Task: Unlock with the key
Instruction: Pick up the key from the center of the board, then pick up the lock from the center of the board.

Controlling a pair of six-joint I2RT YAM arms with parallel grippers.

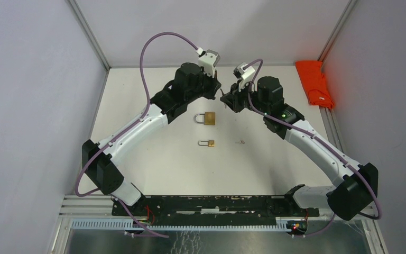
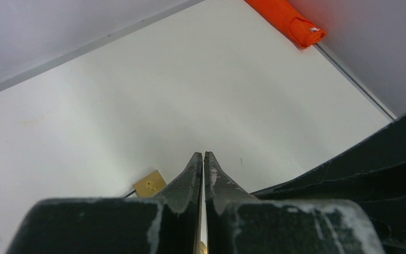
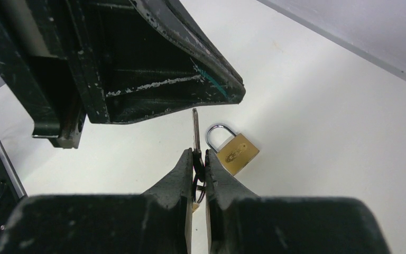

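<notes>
My right gripper [image 3: 200, 153] is shut on the key [image 3: 195, 127], whose silver blade sticks up past the fingertips; its ring shows between the fingers. Just beyond lies the large brass padlock [image 3: 236, 152] with its shackle closed, flat on the table [image 1: 207, 118]. My left gripper [image 2: 203, 156] is shut, with only a thin slit between the fingers and nothing seen held. It hangs right above the key's tip, and its dark body [image 3: 137, 63] fills the top of the right wrist view. Both grippers meet at the back centre, left [image 1: 215, 91] and right [image 1: 226, 99]. A brass padlock corner [image 2: 149, 184] peeks beside the left fingers.
A smaller brass padlock [image 1: 207, 143] lies nearer the arms, with a tiny object [image 1: 238, 142] to its right. An orange cloth [image 1: 314, 82] lies along the back right wall. The right arm's dark body [image 2: 359, 174] crowds the left wrist view.
</notes>
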